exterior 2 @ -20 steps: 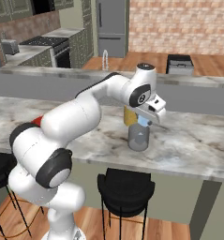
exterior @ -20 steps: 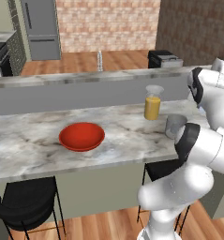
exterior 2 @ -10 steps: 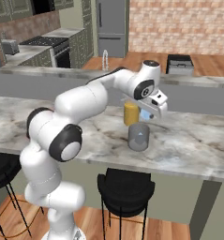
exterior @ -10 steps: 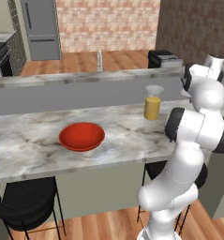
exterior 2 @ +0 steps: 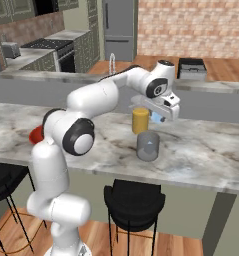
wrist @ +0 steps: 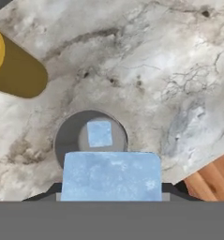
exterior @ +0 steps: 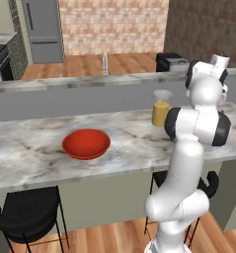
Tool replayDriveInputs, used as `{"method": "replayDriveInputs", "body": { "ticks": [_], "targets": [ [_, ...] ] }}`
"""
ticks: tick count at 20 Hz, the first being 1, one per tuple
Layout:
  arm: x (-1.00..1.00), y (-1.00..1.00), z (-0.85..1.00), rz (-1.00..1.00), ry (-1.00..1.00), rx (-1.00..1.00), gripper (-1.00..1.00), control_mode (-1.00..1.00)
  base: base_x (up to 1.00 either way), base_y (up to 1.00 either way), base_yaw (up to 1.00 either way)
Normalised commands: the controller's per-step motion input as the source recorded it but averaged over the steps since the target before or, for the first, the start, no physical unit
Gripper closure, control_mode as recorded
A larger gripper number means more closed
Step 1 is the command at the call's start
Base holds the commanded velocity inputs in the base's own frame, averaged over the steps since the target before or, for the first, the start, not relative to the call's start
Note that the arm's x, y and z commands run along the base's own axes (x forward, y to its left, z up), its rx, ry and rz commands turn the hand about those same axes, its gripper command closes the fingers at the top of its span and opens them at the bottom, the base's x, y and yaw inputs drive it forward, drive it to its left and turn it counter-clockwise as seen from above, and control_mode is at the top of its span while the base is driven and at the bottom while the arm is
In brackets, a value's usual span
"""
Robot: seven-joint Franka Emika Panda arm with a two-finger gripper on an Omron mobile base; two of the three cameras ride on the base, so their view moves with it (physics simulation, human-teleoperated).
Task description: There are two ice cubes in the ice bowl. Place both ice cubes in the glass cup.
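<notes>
My gripper [exterior 2: 160,116] is shut on a pale-blue ice cube [exterior 2: 157,118] and hangs just above the glass cup [exterior 2: 148,146]. In the hand view the held ice cube [wrist: 111,176] sits large between the fingertips, over the near rim of the glass cup [wrist: 66,136]. A second ice cube [wrist: 100,133] lies at the bottom of the cup. The red ice bowl [exterior: 86,144] stands to the left on the marble counter, its inside plain red. My arm hides the cup in the left base view.
A taller glass of orange liquid [exterior 2: 140,120] stands close behind the cup, also lying at the left of the hand view as the orange glass [wrist: 15,70]. A raised grey ledge [exterior: 90,94] runs behind the counter. The counter's front edge [wrist: 197,164] is near the cup.
The arm's links have swung more upright. The hand stays over the glass cup with the ice cube still in its grip, only slightly higher.
</notes>
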Motion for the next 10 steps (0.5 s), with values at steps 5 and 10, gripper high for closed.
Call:
{"method": "replayDriveInputs", "body": {
  "ticks": [5, 10],
  "targets": [
    [0.25, 0.00, -0.34, 0.00, 0.03, 0.00, 1.00, -1.00, 0.00, 0.00, 0.00],
    [0.22, 0.00, -0.44, 0.00, 0.01, 0.00, 1.00, -1.00, 0.00, 0.00, 0.00]
  ]
}}
